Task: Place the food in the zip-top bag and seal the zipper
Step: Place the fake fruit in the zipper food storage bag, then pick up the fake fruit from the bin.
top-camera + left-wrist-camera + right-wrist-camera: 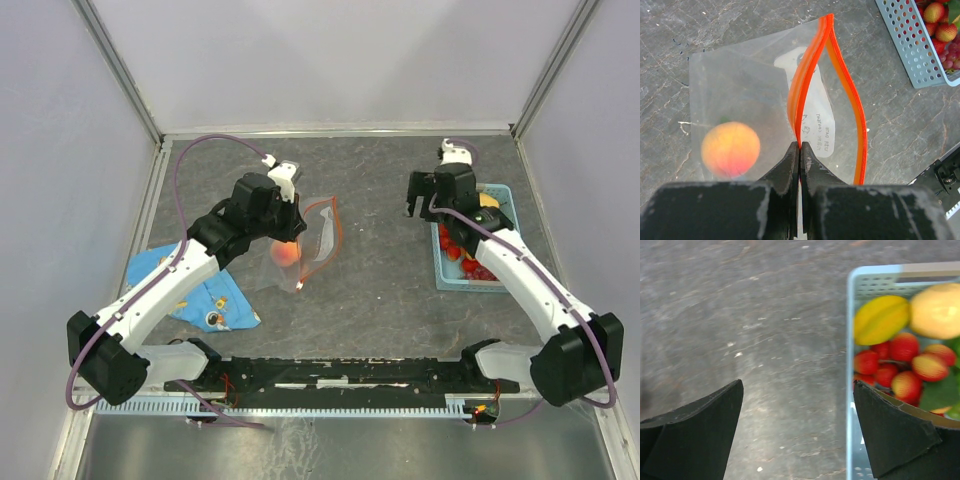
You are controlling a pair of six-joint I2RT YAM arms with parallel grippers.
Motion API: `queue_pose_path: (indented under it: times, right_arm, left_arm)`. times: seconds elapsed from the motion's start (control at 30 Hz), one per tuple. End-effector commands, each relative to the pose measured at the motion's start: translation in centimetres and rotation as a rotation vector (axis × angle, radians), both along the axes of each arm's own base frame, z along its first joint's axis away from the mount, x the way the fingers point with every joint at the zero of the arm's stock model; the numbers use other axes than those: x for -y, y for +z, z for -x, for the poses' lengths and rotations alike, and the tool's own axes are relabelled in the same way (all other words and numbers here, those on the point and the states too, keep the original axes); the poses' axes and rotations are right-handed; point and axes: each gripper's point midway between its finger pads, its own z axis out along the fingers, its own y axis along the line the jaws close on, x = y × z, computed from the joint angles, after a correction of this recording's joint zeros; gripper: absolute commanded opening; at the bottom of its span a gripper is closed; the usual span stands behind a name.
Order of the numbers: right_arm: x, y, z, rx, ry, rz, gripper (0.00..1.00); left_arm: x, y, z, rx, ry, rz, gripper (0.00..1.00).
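Left claw (799, 149): clamped the zipper (807, 75) lip
Right claw (797, 385): stood wide apart, strawberries (904, 346) sat at its 3 o'clock, nearer arm

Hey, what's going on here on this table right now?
The left hand is shut on one lip of the zipper of the zip-top bag, whose mouth gapes open. A peach already lies inside. The right hand, open and empty, hovers beside the light-blue basket, where strawberries and yellow fruit lie.
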Motion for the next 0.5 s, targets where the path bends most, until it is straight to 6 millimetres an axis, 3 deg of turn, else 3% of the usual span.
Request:
queue_pose_path:
  times: [0.0, 0.27, 0.47]
  right_arm:
    - [4.9, 0.4, -2.1, 0.020, -0.187, 0.041, 0.99]
    - [10.7, -2.4, -5.7, -0.009, -0.411, -0.006, 0.98]
    - [12.1, -5.3, -8.2, -0.078, -0.443, -0.017, 0.96]
  left_arm:
    - [0.3, 1.9, -0.4, 0.038, 0.020, 0.069, 0.03]
    - [0.3, 1.6, -0.5, 0.031, 0.018, 0.065, 0.03]
    - [0.4, 1.4, -0.5, 0.024, 0.016, 0.063, 0.03]
